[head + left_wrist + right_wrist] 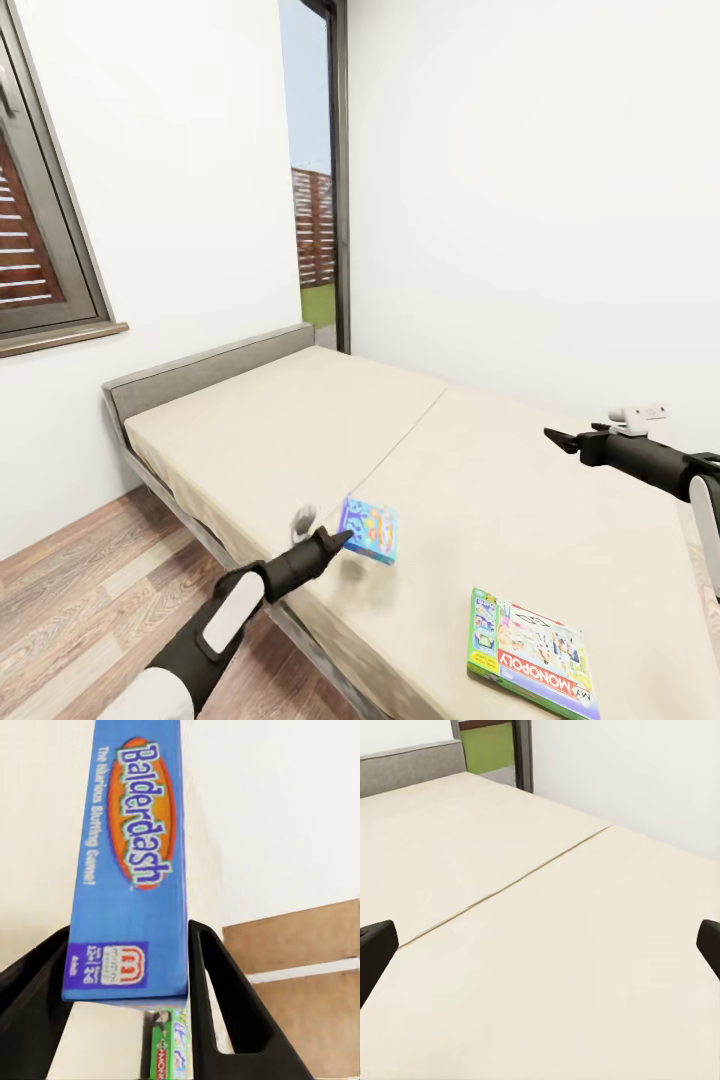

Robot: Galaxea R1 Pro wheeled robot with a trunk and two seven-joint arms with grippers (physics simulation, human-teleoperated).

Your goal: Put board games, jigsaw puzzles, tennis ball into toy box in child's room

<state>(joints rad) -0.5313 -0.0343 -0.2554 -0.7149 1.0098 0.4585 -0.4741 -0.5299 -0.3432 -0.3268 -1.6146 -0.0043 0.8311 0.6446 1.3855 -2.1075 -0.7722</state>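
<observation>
Left gripper [337, 541] clamped on the blue Balderdash game box [369, 529] above the bed [300, 430]; Monopoly box [533, 652] lying flat on the mattress.

In the head view the left gripper holds the Balderdash box lifted just off the mattress, close to the bed's long near edge, with a soft shadow under it. The left wrist view shows the box's blue side panel standing between the two dark fingers [225, 1005], which press on either face of it. The green-and-white Monopoly box lies flat near the bed's near corner, well apart from the held box. The right gripper [556, 439] hovers over the bed's far side with its jaws wide apart, nothing between them. A grey headboard [205, 375] stands at the bed's far end against the white wall between the two windows.
</observation>
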